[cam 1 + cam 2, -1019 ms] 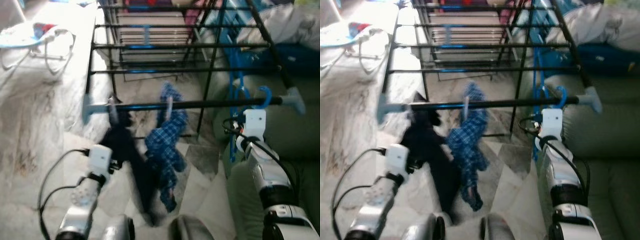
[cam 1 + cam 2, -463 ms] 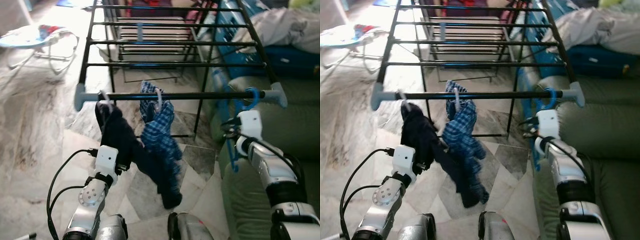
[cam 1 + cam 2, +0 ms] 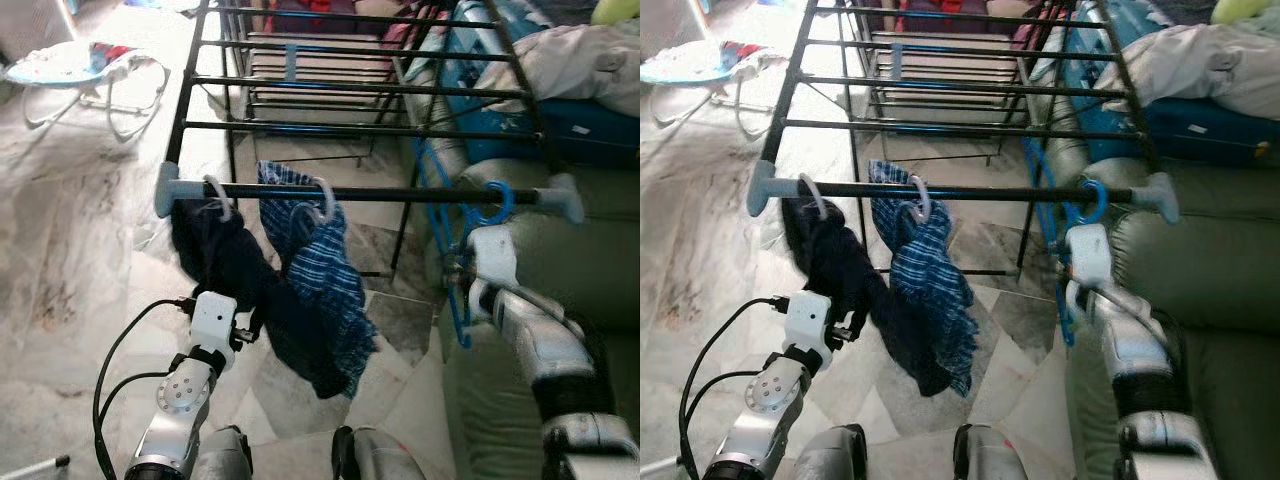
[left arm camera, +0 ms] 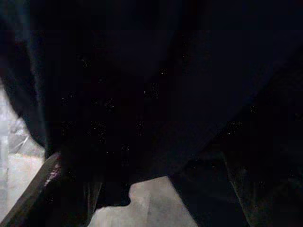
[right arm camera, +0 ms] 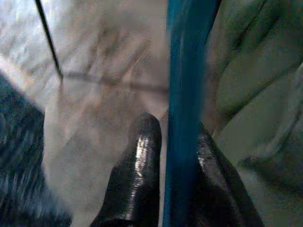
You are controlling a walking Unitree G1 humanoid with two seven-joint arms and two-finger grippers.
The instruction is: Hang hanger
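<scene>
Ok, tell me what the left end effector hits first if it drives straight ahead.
Most likely the dark garment hanging from the front rail: the left end effector points into it, and dark cloth crowds its wrist view. Exact gap unclear.

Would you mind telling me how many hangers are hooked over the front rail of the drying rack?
3: a white hanger under the dark garment at the rail's left end, a white one holding the plaid shirt, and the blue hanger near the right end.
</scene>
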